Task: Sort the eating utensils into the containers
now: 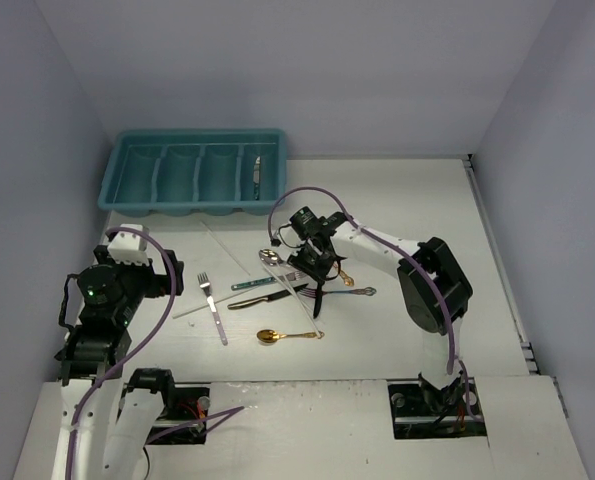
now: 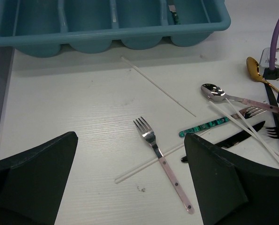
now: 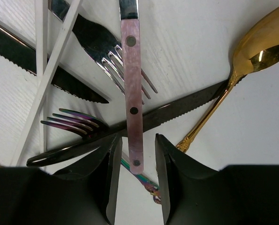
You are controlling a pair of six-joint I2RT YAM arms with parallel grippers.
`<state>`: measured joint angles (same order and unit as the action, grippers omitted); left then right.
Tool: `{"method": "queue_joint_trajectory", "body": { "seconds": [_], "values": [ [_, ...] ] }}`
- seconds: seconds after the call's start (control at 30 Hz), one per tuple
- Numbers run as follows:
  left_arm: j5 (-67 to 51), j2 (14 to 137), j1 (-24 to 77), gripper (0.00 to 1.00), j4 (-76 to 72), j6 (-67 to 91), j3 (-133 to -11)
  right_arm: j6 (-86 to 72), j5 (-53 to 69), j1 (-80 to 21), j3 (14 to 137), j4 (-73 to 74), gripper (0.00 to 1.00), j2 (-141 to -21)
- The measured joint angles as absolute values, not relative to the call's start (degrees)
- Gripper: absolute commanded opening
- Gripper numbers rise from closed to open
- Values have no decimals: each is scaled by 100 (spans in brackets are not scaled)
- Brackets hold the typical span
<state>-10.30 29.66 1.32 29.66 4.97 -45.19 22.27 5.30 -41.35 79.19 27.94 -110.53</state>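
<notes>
Two narrowly parted fingers of the right gripper (image 3: 136, 138) straddle the pink-handled utensil (image 3: 131, 84), not yet pinching, so close only on that handle, clear of the black knife (image 3: 177, 110) underneath.

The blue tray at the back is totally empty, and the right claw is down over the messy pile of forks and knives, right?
Not quite. The tray isn't totally empty: the top view shows one utensil lying in its rightmost compartment. The rest holds: the right claw is down over the messy pile of forks and knives.
</notes>
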Motion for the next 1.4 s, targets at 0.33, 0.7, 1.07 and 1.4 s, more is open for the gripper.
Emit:
{"method": "queue_joint_trajectory", "body": {
  "seconds": [0.33, 0.7, 1.07, 1.4],
  "values": [
    [-1056, 3089, 132, 97, 2880, 504, -4519, 2418, 594, -4128, 7927, 2927, 0, -11134],
    [-1246, 3124, 132, 97, 2699, 847, -4519, 2193, 877, -4128, 8769, 3392, 0, -10828],
    [-2488, 3803, 132, 97, 1630, 3166, -4409, 1018, 1397, -4129, 9926, 2916, 0, -10490],
    [-2664, 4647, 181, 97, 302, 5405, -4202, -747, 1086, -4327, 10016, 1524, 0, -10490]
  ]
}}
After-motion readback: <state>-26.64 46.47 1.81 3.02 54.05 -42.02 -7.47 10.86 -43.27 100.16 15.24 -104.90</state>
